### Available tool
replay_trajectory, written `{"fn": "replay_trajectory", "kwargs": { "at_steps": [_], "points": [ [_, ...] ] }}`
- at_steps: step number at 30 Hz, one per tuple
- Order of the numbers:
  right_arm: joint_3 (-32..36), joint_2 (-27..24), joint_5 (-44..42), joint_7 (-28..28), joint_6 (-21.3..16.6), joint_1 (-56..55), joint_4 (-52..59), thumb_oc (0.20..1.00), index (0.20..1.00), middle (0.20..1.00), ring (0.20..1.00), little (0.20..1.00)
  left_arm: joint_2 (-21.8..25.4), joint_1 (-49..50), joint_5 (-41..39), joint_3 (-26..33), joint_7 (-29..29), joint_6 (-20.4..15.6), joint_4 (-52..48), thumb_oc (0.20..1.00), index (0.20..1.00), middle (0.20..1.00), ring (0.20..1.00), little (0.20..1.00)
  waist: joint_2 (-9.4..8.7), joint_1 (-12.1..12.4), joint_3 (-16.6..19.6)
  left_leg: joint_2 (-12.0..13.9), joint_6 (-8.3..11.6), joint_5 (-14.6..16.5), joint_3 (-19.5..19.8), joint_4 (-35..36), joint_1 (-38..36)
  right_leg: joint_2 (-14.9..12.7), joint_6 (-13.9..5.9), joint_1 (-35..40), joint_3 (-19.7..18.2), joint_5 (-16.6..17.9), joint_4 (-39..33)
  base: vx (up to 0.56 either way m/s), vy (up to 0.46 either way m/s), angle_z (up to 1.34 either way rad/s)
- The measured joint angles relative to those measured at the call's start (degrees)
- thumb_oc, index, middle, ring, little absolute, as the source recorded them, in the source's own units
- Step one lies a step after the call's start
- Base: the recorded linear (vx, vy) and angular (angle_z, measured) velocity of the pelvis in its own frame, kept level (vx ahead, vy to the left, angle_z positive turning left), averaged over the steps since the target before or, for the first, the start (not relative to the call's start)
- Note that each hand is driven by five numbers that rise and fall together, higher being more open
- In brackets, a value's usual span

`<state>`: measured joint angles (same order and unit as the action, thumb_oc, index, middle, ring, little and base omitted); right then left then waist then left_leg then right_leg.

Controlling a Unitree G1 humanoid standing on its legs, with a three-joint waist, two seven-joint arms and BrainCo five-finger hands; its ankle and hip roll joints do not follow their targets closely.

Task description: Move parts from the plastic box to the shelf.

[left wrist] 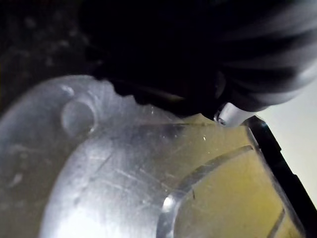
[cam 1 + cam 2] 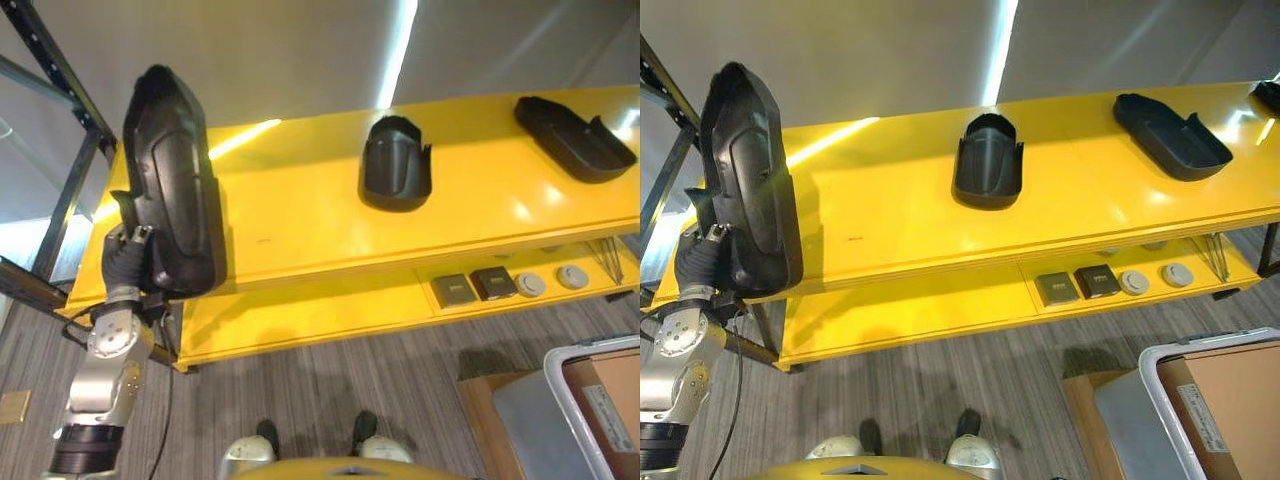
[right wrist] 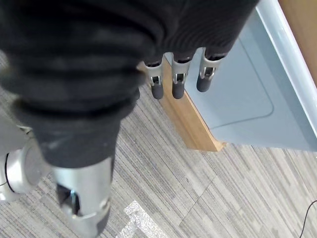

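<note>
A large black moulded part (image 2: 172, 180) stands on end over the left end of the yellow shelf (image 2: 300, 210). My left hand (image 2: 125, 265) is shut on its lower left edge from behind, and most of its fingers are hidden by the part. The left wrist view has the same part (image 1: 99, 188) right against the hand. Three more black parts lie on the shelf top, one in the middle (image 2: 396, 165) and two towards the right (image 2: 575, 135). The grey plastic box (image 2: 1150, 390) stands on the floor at lower right. My right hand (image 3: 178, 84) hangs open beside the box (image 3: 237, 99).
The lower shelf level carries two small square pieces (image 2: 455, 290) and two round discs (image 2: 531, 284) towards the right. A black metal frame (image 2: 60, 90) stands at the shelf's left end. Brown cardboard (image 2: 1230, 400) sits in the box, and a wooden board (image 3: 188, 119) lies under its edge.
</note>
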<state>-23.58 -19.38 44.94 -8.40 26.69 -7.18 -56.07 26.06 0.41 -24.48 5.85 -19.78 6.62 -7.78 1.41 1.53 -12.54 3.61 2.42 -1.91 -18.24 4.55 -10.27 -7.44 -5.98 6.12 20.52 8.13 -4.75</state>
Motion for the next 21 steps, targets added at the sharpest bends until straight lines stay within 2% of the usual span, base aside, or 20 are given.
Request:
{"fn": "replay_trajectory", "kwargs": {
  "at_steps": [1,4,5,6,9,15,21],
  "points": [
    [-0.9,-0.4,0.4,-0.9,0.5,-0.9,1.5,1.0,1.0,1.0,1.0,1.0,0.4,-0.3,1.4,0.3,0.0,2.3,2.2,0.2,0.2,0.2,0.2,0.2,0.44,-0.6,1.4,0.1,0.13,0.1,-0.1,0.0,0.1,0.0,-0.02,-0.1,0.0,-0.1,0.0,0.05,0.004,-0.04],
    [-1.2,-0.5,0.5,-1.6,1.3,-1.3,2.0,1.0,1.0,1.0,1.0,1.0,1.6,-1.8,2.2,0.0,0.7,5.1,6.0,0.2,0.2,0.2,0.2,0.2,1.09,-2.2,2.0,-0.2,0.13,0.1,-0.5,0.2,0.0,-0.2,-0.05,-0.3,-0.4,-0.1,0.0,0.04,0.022,-0.06],
    [-2.1,-1.1,0.6,-2.5,1.9,-1.8,3.7,1.0,1.0,1.0,1.0,1.0,5.3,-5.6,2.2,-1.8,0.8,7.2,14.2,0.2,0.2,0.2,0.2,0.2,1.61,-3.0,2.3,-0.2,0.08,0.2,-1.0,0.1,0.1,-0.3,-0.04,-0.7,-0.9,0.0,0.0,0.0,0.03,-0.16],
    [-2.2,-1.2,0.6,-2.8,2.0,-1.7,3.8,1.0,1.0,1.0,1.0,1.0,6.6,-6.8,2.2,-1.7,0.5,8.3,17.2,0.2,0.2,0.2,0.2,0.2,1.93,-3.3,2.5,-0.2,0.06,0.2,-1.3,0.3,0.4,-0.3,-0.11,-1.1,-1.2,0.1,0.0,-0.01,0.025,-0.19],
    [-2.2,-1.5,0.5,-3.3,2.4,-2.0,3.6,1.0,1.0,1.0,1.0,1.0,7.6,-10.4,2.2,-1.6,0.4,10.2,26.0,0.2,0.2,0.2,0.2,0.2,2.67,-5.3,2.8,-0.3,-0.12,-0.1,-2.3,0.3,1.4,-0.3,0.21,-2.6,-2.3,0.7,0.0,-0.03,0.011,-0.16],
    [-2.2,-3.1,0.4,-3.5,2.6,-1.7,4.0,1.0,1.0,1.0,1.0,1.0,7.6,-17.4,0.7,-5.1,0.6,12.2,36.0,0.2,0.2,0.2,0.2,0.2,3.31,-7.3,1.1,-0.4,-0.42,-0.9,-2.9,0.0,3.2,-0.2,0.67,-5.0,-3.0,1.7,0.0,-0.05,-0.009,-0.07],
    [-2.3,-3.8,0.4,-3.5,3.2,-1.5,5.9,1.0,1.0,1.0,1.0,1.0,7.6,-18.0,1.1,-6.1,-0.4,12.5,37.4,0.2,0.2,0.2,0.2,0.2,3.64,-8.3,0.1,0.1,0.19,-0.5,-4.0,0.3,2.1,0.3,0.76,-4.4,-4.0,1.6,-0.1,0.04,-0.042,-0.1]
  ]
}}
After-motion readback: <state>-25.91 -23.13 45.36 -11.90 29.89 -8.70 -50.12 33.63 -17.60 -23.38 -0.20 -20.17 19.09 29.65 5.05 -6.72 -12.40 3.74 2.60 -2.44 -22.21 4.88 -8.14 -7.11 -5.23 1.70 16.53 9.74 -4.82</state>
